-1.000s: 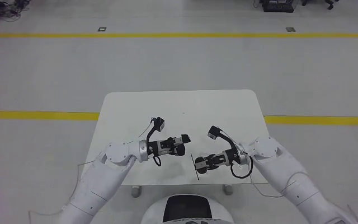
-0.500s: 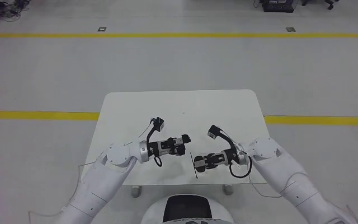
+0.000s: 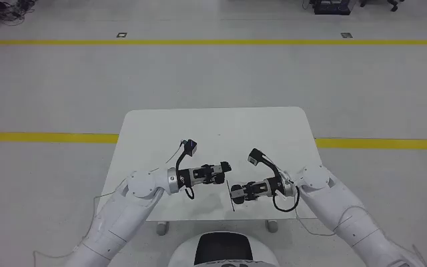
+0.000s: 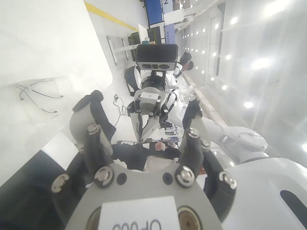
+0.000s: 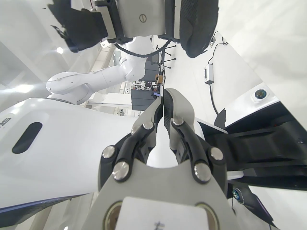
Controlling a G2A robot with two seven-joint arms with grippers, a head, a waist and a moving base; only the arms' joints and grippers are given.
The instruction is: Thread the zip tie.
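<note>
Your zip tie (image 3: 232,204) is a thin black strip in the grip of the right gripper (image 5: 163,104). In the top view it runs as a short, nearly straight line towards the near edge of the table (image 3: 200,127). One end reaches in over the white top and the other stops short of the edge towards the robot. The gripper has it somewhere around the middle of its length.

You can see in the right wrist view that the two fingers are pressed together at their ribbed tips, clamped on the strip. A fine dark line continues out beyond the tips.

The left gripper (image 4: 144,101) sits just beside the tie's far end, a little farther in over the table, facing the right one nearly head-on. Its fingers (image 4: 94,98) stand wide apart with nothing between them. Through that gap you look straight at the closed right gripper. From the top view you cannot tell whether the left fingertips touch the strip; they are very near it.

Both arms come in from the near side of the table, left and right, and meet close to the middle of the front edge.
</note>
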